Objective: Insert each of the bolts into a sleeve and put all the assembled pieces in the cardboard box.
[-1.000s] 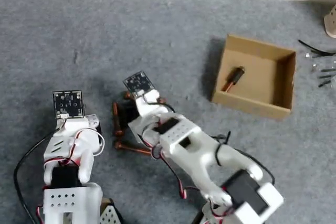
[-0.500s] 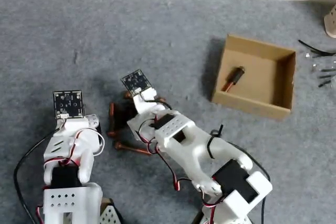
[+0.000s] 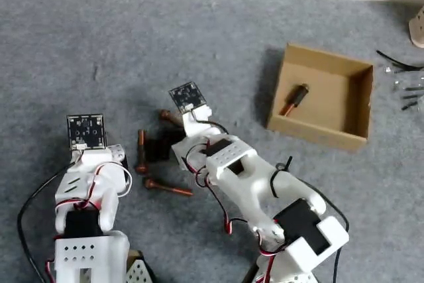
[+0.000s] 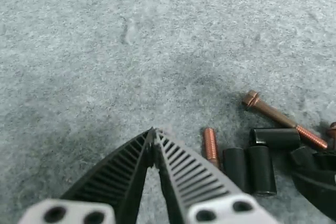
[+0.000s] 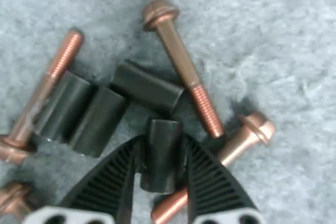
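Grey felt surface (image 3: pixel 199 38): right gripper (image 5: pixel 160 142) pinches a black sleeve (image 5: pixel 160 169) among copper bolts (image 5: pixel 176 51); left gripper (image 4: pixel 153 136), pressed together, hovers just left.

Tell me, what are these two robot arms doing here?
The right gripper is closed on a black sleeve in a pile of copper bolts and other sleeves on the grey carpet. The left gripper is shut and empty beside the pile. One assembled piece lies in the cardboard box.
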